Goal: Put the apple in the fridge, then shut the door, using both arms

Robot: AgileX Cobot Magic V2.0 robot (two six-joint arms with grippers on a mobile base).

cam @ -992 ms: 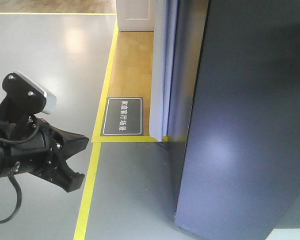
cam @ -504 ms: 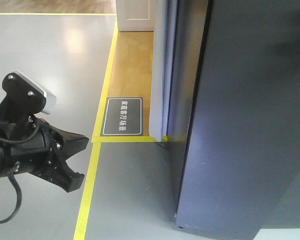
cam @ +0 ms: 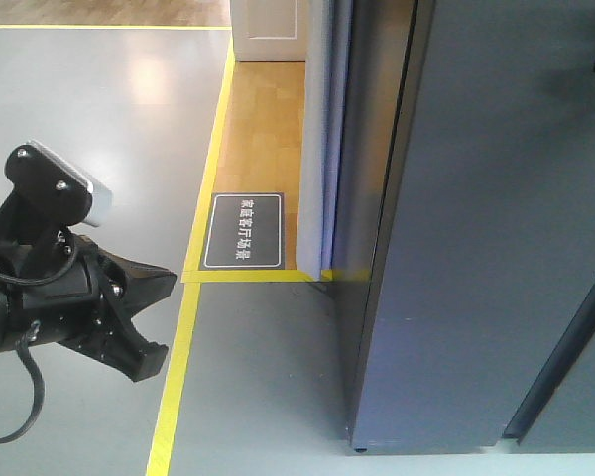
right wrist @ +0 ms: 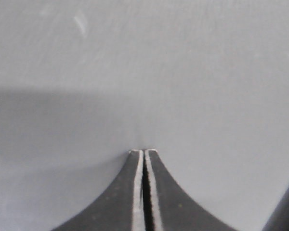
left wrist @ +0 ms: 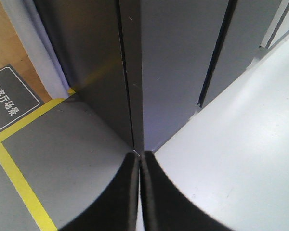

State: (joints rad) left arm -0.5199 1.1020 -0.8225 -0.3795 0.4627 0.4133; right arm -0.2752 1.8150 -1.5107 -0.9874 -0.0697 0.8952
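Note:
The dark grey fridge (cam: 367,169) fills the right of the front view, and its door (cam: 496,248) lies nearly flush with the body along a thin dark seam. The apple is out of view and the fridge's inside is hidden. My left arm (cam: 69,297) hangs low at the left, away from the fridge. Its gripper (left wrist: 140,154) is shut and empty, pointing at the fridge's bottom corner (left wrist: 135,96). My right gripper (right wrist: 143,151) is shut and empty, with its tips against the flat grey door face (right wrist: 144,72). Only a black bit of it shows at the front view's top right.
Yellow floor tape (cam: 183,347) runs along the grey floor left of the fridge. A dark floor sign (cam: 243,230) lies on a wooden strip (cam: 263,129). A pale panel (cam: 314,139) stands behind the fridge. A second dark gap (cam: 555,367) slants at lower right.
The door has swung towards the fridge body and now sits almost flush. A black part of my right gripper has come into the top right. The left arm has not moved.

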